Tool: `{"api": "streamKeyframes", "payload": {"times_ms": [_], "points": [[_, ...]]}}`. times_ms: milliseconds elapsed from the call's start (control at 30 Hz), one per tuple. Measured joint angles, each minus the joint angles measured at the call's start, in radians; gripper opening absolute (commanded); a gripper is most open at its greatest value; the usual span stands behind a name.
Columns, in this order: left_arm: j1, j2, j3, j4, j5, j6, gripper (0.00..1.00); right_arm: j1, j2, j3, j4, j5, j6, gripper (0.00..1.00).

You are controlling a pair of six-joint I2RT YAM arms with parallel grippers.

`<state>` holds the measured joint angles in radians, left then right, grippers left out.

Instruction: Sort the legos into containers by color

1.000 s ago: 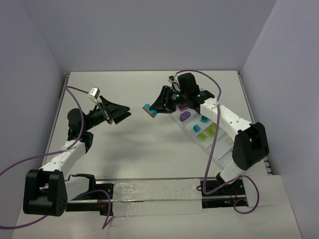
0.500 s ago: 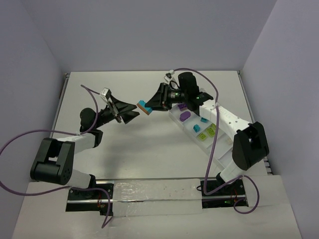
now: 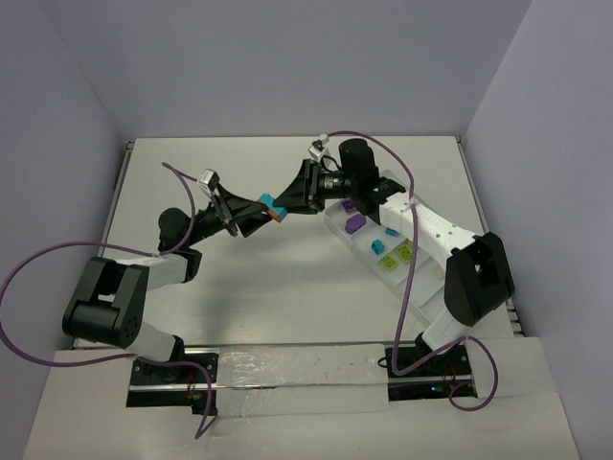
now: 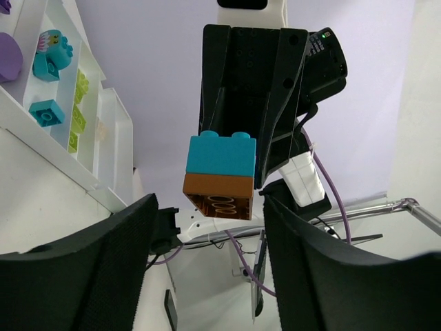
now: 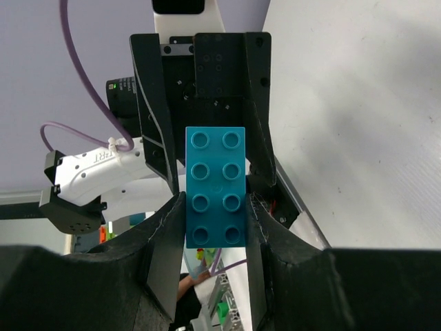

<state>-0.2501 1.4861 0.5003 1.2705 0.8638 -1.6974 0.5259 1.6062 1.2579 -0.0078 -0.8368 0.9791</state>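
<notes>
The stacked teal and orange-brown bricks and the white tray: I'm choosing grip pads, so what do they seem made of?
The teal brick and orange-brown brick: hard moulded plastic, smooth, slightly shiny; crisp studs, hollow tubes underneath. The white tray: probably thin rigid plastic, glossy, with thin moulded dividers.

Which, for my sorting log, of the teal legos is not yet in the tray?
The teal lego stacked on an orange-brown brick, gripped in the right claw; the other teal legos lie in a tray compartment.

Lego clump (image 4: 220,176): smooth glossy plastic. Left pincer (image 4: 210,214) fingers (image 4: 89,276): matt black, grainy. Tray (image 4: 48,148): glossy white plastic.
</notes>
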Motion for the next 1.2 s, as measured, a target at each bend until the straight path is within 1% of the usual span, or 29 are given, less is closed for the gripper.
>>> {"api": "streamKeyframes", "payload": {"times_ms": [67,200,300,467,500,600,667,733,1000,1200], "points": [[0.000,0.011,0.005,0.003,-0.001,-0.004,0.62,0.003,0.005,0.001,-0.001,0.000,0.000,0.00],[-0.004,0.020,0.006,0.005,-0.001,-0.013,0.61,0.008,0.008,0.001,-0.002,-0.002,0.000,0.00],[-0.005,0.020,0.008,0.006,-0.001,-0.014,0.54,0.009,0.008,0.001,-0.002,-0.003,-0.001,0.00],[-0.005,0.020,0.009,0.019,-0.003,-0.023,0.35,0.011,0.008,0.001,-0.010,0.002,-0.007,0.00],[-0.005,0.019,0.009,0.021,-0.005,-0.026,0.31,0.011,0.008,0.000,-0.011,0.003,-0.009,0.00],[-0.005,0.016,0.009,0.021,-0.008,-0.032,0.11,0.011,0.008,0.000,-0.008,0.002,-0.013,0.00],[-0.005,0.012,0.009,0.021,-0.008,-0.030,0.03,0.011,0.008,0.000,-0.007,0.002,-0.015,0.00],[-0.004,0.009,0.009,0.019,-0.008,-0.026,0.00,0.011,0.008,0.000,-0.006,0.002,-0.016,0.00],[-0.011,-0.039,-0.011,-0.012,-0.024,0.004,0.00,0.002,-0.013,-0.030,0.013,0.001,-0.005,0.00],[-0.027,-0.045,-0.012,-0.019,-0.027,0.012,0.00,-0.009,-0.041,-0.064,0.023,0.001,0.004,0.00]]}}
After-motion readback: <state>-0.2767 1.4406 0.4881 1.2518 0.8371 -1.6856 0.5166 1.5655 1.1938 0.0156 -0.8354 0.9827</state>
